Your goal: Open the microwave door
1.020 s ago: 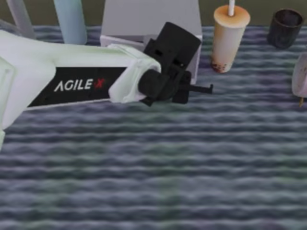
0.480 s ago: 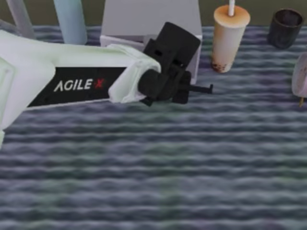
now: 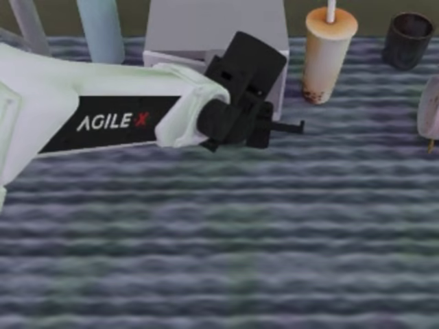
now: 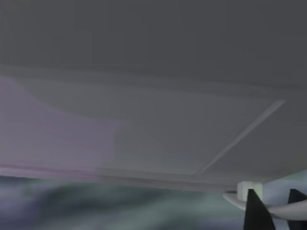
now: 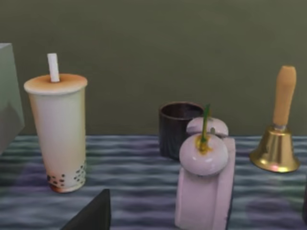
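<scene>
A: Where is the microwave [image 3: 216, 27]?
B: At the table's [image 3: 274, 240] far edge, a boxy light-grey oven, front facing the near side.
A: The microwave door [image 4: 158, 129]?
B: A flat grey panel, purple-tinted at 1 end, long axis running left-right.
A: Grippers?
B: Left gripper [image 3: 291, 127] sits just in front of it; whether its fingers are spread, I cannot tell.

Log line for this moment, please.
task: open microwave door | left claw: at microwave front, by door handle | right arm: out of top view | door: looks closed
</scene>
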Controlling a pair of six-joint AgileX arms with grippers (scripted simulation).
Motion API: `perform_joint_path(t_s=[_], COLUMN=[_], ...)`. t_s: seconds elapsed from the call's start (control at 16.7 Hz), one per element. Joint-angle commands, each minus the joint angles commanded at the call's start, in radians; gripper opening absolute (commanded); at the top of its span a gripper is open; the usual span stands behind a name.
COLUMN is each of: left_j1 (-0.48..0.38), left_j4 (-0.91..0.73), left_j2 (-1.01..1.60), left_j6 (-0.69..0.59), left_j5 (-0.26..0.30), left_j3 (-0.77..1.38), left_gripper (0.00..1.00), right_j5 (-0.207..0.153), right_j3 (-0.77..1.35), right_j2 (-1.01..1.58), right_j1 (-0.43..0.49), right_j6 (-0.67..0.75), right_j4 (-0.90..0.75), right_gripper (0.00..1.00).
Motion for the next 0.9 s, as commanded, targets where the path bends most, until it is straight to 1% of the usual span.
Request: perform_joint_path(t_s=[0.3, 0.66, 0.9], left_j1=[-0.008, 0.006, 0.006], left_j4=[0.001, 0.023, 0.023], left_j2=[0.002, -0.024, -0.025], left_j6=[-0.005, 0.033, 0.034], left_j5=[0.007, 0.025, 0.026], left_j3=[0.006, -0.038, -0.039], left_gripper=[0.0, 0.0, 0.0], right_j5=[0.0, 0.0, 0.0], right_j3=[0.0, 0.0, 0.0], right_j2=[0.0, 0.0, 0.0], right_j1=[0.0, 0.0, 0.0], right_j6=[0.0, 0.0, 0.0], right_j4=[0.0, 0.0, 0.0], right_gripper=[1.0, 1.0, 1.0])
